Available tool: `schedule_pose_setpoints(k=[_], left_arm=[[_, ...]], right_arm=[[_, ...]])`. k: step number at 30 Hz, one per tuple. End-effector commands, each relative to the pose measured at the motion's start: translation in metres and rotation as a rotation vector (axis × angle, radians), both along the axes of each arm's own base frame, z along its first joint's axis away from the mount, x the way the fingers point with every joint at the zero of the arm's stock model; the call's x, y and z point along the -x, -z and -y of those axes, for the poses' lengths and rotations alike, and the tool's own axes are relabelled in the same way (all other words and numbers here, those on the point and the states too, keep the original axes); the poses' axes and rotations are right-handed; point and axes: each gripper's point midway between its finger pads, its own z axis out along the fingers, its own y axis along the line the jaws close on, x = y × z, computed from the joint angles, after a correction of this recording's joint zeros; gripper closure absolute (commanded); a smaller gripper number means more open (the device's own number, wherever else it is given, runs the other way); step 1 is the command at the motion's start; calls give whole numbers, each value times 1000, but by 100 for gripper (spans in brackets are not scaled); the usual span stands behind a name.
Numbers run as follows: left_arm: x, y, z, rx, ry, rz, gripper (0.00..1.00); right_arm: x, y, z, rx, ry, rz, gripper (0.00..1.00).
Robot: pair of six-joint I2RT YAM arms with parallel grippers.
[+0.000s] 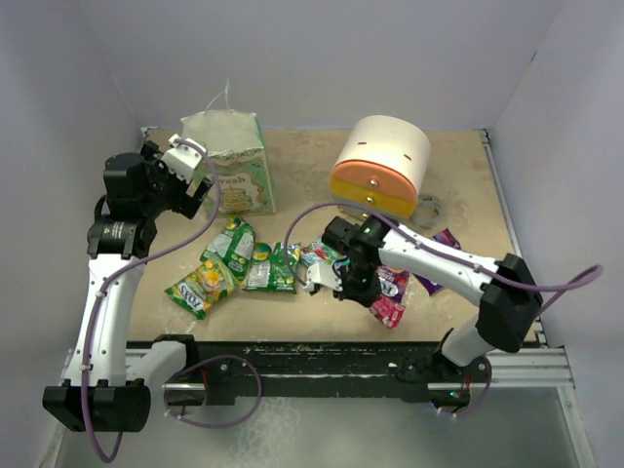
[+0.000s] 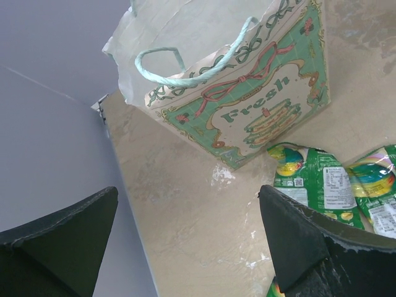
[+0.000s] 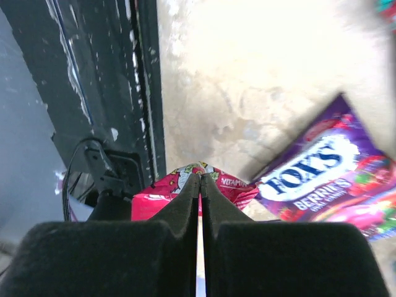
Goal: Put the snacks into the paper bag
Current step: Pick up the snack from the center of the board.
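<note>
The paper bag stands at the back left; its "Fresh" print fills the left wrist view. My left gripper hovers just left of it, open and empty. Green snack packets lie in front of the bag, also in the left wrist view. My right gripper is low among the packets at centre front. Its jaws are shut, pinching the top edge of a red packet, which also shows from above. A purple FOX'S packet lies beside it.
A round white, orange and yellow drawer unit stands at the back centre, with a grey disc to its right. Another purple packet lies behind the right arm. The black front rail is close to the right gripper. Walls enclose the table.
</note>
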Motion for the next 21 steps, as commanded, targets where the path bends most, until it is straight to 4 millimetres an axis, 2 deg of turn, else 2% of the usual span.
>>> schedule_pose_setpoints(k=[1, 6, 12, 21], left_arm=[[7, -10, 11, 68, 36, 33, 1], [11, -13, 20, 120, 72, 24, 1], [17, -20, 31, 173, 110, 20, 1], [35, -32, 61, 269, 264, -2, 1]], right_arm=[[-11, -41, -28, -188, 30, 39, 100], [-42, -88, -68, -410, 52, 151, 100], [-75, -144, -106, -642, 76, 317, 100], [-103, -226, -148, -929, 80, 459, 100]])
